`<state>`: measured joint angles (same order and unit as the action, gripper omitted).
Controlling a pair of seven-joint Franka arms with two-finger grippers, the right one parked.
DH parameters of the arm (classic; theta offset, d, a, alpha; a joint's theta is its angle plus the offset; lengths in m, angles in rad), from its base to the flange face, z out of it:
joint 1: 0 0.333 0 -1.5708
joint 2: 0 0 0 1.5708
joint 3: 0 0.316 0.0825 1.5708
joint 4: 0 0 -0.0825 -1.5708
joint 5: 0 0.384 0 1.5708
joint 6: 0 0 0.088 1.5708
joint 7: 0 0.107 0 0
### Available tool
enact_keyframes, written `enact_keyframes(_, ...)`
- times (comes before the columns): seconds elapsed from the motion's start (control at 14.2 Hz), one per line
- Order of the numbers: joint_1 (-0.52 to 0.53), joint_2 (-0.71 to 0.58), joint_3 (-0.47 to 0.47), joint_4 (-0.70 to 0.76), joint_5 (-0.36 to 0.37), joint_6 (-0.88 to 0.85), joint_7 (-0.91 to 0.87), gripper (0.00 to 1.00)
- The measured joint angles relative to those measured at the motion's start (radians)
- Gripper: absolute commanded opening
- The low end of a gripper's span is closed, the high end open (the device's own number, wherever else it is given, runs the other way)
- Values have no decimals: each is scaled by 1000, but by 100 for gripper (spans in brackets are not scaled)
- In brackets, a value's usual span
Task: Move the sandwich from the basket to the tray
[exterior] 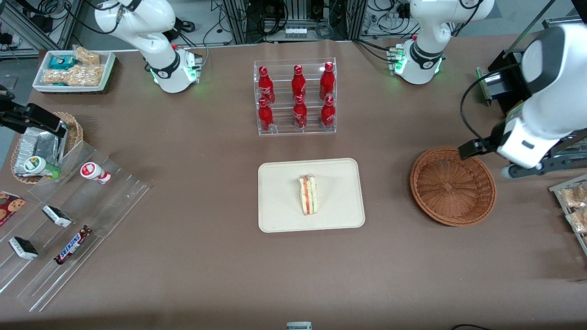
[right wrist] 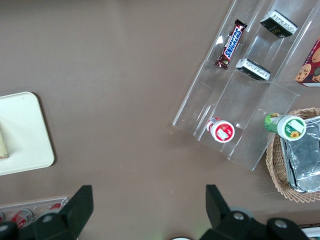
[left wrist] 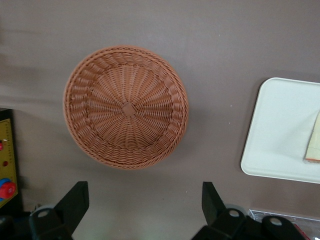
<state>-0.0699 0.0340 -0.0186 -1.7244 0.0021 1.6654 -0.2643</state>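
**Sandwich lying on the tray, basket bare**

The brown table (exterior: 192, 174) is taking up nearly the whole scene. On it, toward the parked arm's end, a stepped clear display stand (exterior: 78, 215) is carrying a Snickers bar (exterior: 72, 250), two small dark packets and a red-and-white cup (exterior: 95, 173).

The tray (exterior: 275, 215) is sitting at the middle of the table, flat and cream-beige. Seen from the front camera, the clear bottle rack (exterior: 296, 98) is standing at twelve o'clock from the tray, farther from that camera, holding six red bottles in two rows.

The basket (exterior: 452, 185) is resting at three o'clock from the tray, toward the working arm's end and well apart from it. Its woven bowl is showing nothing inside, in the front view or the left wrist view (left wrist: 126, 106).

The left arm's gripper (exterior: 470, 147) is hanging above the basket's rim at about one o'clock on its circle. Its two dark fingers (left wrist: 74, 202) are standing spread wide, gripping nothing.

The sandwich (exterior: 308, 195) is lying on the tray, close to the centre, its long edge pointing from twelve to six o'clock and its red-orange and green filling facing up. Only a corner of it (left wrist: 314, 146) is showing in the left wrist view.
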Motion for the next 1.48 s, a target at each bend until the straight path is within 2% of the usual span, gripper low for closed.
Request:
enact_keyframes(0.28,84,-68,-44,15,0,-21,62,100)
enact_keyframes(0.56,126,-68,-62,85,0,-40,164,100)
enact_keyframes(0.99,98,7,-56,172,0,-62,201,100)
enact_keyframes(1.2,68,10,-36,183,-14,-135,201,100)
enact_keyframes(1.48,63,10,-35,183,-30,-138,201,100)
